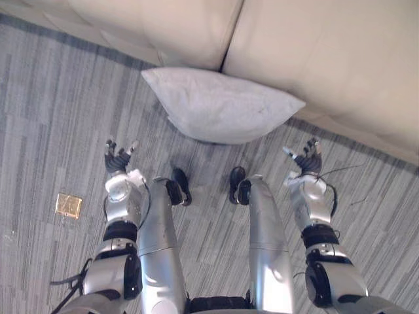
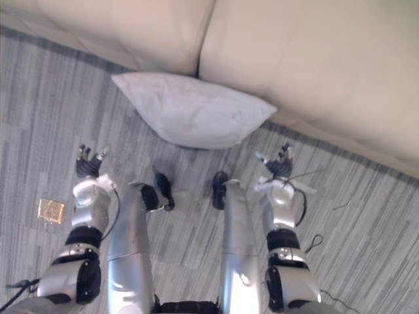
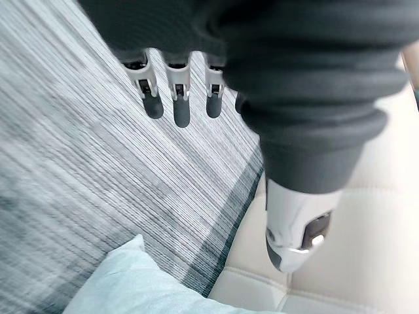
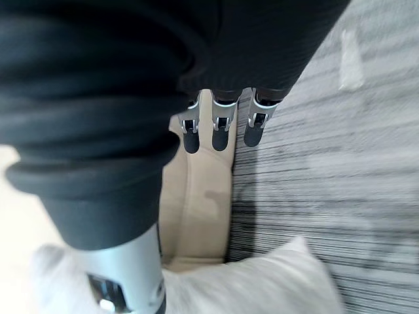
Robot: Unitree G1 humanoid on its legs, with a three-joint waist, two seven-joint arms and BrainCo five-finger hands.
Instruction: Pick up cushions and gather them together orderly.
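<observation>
A pale grey cushion (image 1: 219,104) lies on the carpet, its back edge against the base of a beige sofa (image 1: 314,52). My left hand (image 1: 116,159) hovers over the carpet to the cushion's left and nearer to me, fingers straight and empty. On the other side my right hand (image 1: 306,159) is held the same way, just off the cushion's right corner. In the left wrist view the cushion's corner (image 3: 124,281) shows past my open fingers (image 3: 181,108). The right wrist view has the cushion (image 4: 262,278) beyond that hand's straight fingers (image 4: 221,131).
Grey striped carpet (image 1: 59,104) covers the floor. A small brass floor plate (image 1: 68,205) sits to the left of my left arm. The sofa's two seat sections meet at a seam (image 1: 232,33) right behind the cushion.
</observation>
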